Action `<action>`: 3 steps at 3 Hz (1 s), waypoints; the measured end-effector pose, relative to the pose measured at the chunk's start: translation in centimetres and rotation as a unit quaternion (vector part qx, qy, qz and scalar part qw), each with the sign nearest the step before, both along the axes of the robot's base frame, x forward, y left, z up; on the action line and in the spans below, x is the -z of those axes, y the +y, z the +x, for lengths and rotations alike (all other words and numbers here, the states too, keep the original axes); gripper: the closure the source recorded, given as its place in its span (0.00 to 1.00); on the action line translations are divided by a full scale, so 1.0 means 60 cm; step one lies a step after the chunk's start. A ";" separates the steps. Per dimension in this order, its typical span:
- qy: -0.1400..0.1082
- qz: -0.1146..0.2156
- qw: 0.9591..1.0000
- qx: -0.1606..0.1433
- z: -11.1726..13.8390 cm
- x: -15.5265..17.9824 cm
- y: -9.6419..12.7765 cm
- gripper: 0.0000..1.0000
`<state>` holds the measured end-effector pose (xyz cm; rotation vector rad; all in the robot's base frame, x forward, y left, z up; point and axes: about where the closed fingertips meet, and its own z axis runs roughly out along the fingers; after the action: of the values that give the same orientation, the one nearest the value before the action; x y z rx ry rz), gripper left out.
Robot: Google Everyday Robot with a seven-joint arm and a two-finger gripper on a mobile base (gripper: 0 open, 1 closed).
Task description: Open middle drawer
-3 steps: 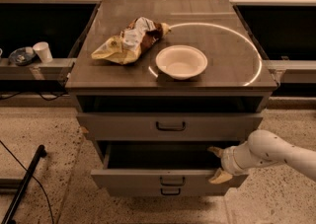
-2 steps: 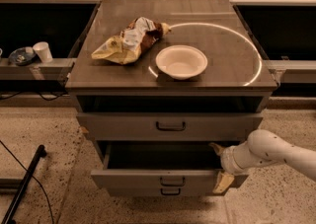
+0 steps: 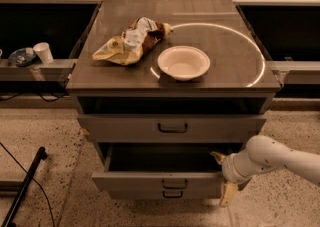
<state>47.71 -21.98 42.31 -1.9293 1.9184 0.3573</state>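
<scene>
The middle drawer (image 3: 150, 183) is a wide grey drawer with a small black loop handle (image 3: 171, 183). It stands pulled out, and its dark inside shows under the top drawer (image 3: 125, 129). My gripper (image 3: 223, 176) is at the right end of the middle drawer's front, on a white arm coming in from the right. Its fingers are spread, one fingertip (image 3: 218, 156) above the front's top edge and the other (image 3: 227, 194) below it. The lowest drawer's handle (image 3: 171, 194) peeks out just under the middle drawer.
On the cabinet top (image 3: 230, 61) lie a crumpled chip bag (image 3: 131, 41) and a white bowl (image 3: 183, 62). A paper cup (image 3: 44, 52) stands on a ledge at the left. A black pole (image 3: 22, 186) leans over the speckled floor at the lower left.
The gripper has shifted slightly at the drawer's right end. The drawer stays pulled out about the same.
</scene>
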 end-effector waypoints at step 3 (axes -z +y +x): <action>0.026 -0.001 0.999 -0.026 -0.103 -0.030 -0.016 0.42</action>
<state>41.55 -22.92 44.09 -1.9933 1.9035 0.4262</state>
